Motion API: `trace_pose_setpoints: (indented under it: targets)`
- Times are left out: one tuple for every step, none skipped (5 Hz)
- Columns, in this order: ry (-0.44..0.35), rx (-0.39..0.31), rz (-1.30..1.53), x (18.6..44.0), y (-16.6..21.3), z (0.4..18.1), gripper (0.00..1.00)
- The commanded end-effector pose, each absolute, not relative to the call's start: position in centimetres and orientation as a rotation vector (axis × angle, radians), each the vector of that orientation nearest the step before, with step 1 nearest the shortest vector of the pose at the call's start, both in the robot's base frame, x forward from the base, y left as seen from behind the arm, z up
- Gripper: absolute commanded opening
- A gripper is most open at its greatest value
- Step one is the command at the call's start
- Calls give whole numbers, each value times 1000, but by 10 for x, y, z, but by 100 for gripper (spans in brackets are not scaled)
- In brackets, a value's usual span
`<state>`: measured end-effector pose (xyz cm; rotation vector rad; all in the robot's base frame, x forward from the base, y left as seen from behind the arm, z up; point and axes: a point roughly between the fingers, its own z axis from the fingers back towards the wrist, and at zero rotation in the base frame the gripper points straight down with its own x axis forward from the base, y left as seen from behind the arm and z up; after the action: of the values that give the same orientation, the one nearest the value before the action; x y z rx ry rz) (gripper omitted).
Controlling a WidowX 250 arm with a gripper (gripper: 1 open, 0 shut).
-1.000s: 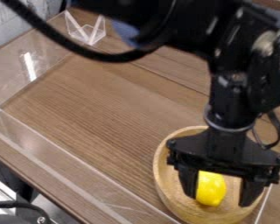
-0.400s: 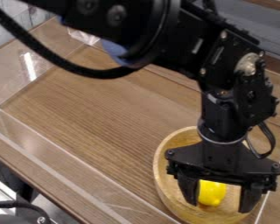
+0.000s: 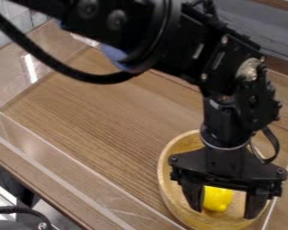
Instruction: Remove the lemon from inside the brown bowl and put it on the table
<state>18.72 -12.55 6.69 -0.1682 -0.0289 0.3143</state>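
The lemon is a small bright yellow fruit lying inside the brown bowl at the lower right of the camera view. My black gripper reaches straight down into the bowl, open, with one finger on each side of the lemon. Whether the fingers touch the lemon cannot be told. The arm covers most of the bowl, and only its left rim and part of the inside show. The table is a brown wood-grain top spreading to the left of the bowl.
Clear plastic walls border the table at the back left and along the front edge. A blue object shows partly behind the arm at the back. The dark arm spans the top of the view.
The gripper has come lower into the bowl and shifted slightly left, so its fingers now flank the lemon more closely. The lemon has not moved.
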Motion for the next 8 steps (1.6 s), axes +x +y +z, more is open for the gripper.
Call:
trace_pose_setpoints:
  targets:
    - [-50,-189,322,193,-125,71,100]
    - [-51,-192,321,193,-124,70,100]
    - [-53,-197,321,194,-123,70,100]
    - [-57,-201,321,195,-122,70,100]
    - [-60,-207,322,195,-122,71,100]
    - [-63,-211,323,196,-121,71,100]
    - [-61,-203,333,197,-120,69,100]
    - [-60,-195,344,198,-119,67,100]
